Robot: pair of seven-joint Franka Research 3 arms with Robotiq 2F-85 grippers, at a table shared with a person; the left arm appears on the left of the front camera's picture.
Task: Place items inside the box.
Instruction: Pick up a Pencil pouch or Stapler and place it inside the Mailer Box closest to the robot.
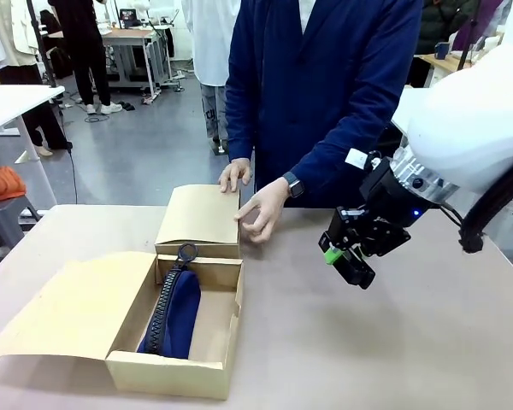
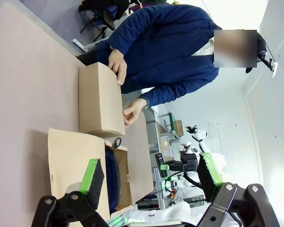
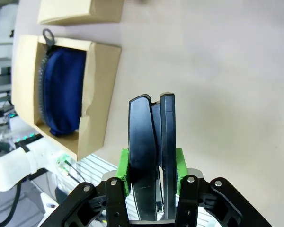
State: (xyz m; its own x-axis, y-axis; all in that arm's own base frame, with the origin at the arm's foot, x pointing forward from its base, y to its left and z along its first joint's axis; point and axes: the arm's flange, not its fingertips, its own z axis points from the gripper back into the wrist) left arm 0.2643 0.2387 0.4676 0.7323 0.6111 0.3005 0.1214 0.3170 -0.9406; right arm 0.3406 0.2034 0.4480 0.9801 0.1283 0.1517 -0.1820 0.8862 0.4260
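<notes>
The box [image 1: 167,373] lies open at the table's near left, its wide flap [image 1: 68,309] folded out to the left. A navy zip pouch [image 1: 179,312] lies inside it. My right gripper [image 1: 342,254] hangs above the table to the right of the box, shut on a black stapler [image 1: 359,271]. In the right wrist view the stapler [image 3: 151,127] stands between the green pads [image 3: 123,166], with the box [image 3: 102,90] and pouch [image 3: 61,92] off to the upper left. My left gripper [image 2: 151,175] is open and holds nothing, pointing nearly level across the table towards the person.
A smaller closed cardboard box [image 1: 201,218] sits just behind the open one, with the person's two hands [image 1: 261,209] on its right side. Bare tabletop [image 1: 368,350] stretches to the right of both boxes.
</notes>
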